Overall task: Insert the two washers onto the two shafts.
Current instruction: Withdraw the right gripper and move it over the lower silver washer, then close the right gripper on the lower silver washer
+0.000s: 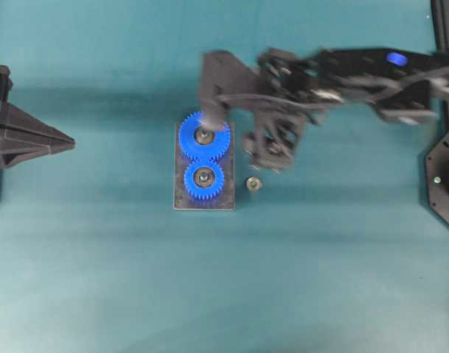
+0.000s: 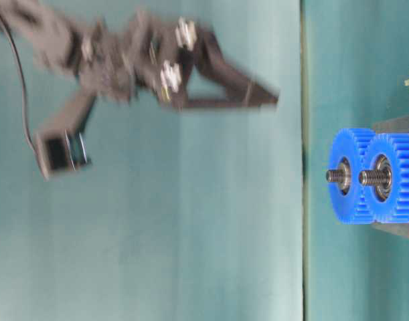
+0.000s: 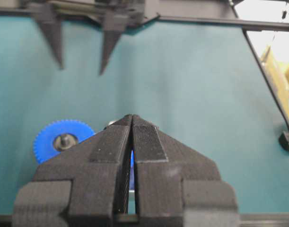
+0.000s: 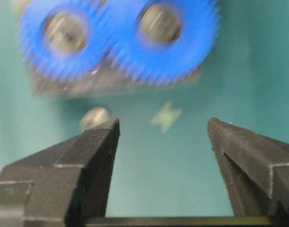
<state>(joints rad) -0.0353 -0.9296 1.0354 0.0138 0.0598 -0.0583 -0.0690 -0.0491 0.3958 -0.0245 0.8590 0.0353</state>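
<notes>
Two blue gears point(image 1: 204, 160) sit on a grey base plate point(image 1: 181, 198), each on a threaded shaft point(image 2: 333, 176) with a grey ring at its hub. A small silver round piece point(image 1: 253, 183) lies on the cloth just right of the plate; I cannot tell whether it is the washer. My right gripper point(image 1: 213, 118) hangs blurred, well above the far gear point(image 1: 198, 140). In its wrist view it is open point(image 4: 163, 124) with nothing between the fingers, and the silver piece point(image 4: 94, 117) shows past one fingertip. My left gripper point(image 1: 68, 143) rests far left, shut point(image 3: 132, 118) and empty.
Teal cloth covers the table. A green cross mark point(image 4: 166, 116) is on the cloth near the plate. A black arm base point(image 1: 444, 176) stands at the right edge. In the left wrist view the right gripper's fingers point(image 3: 109, 47) hang above a gear point(image 3: 64, 139).
</notes>
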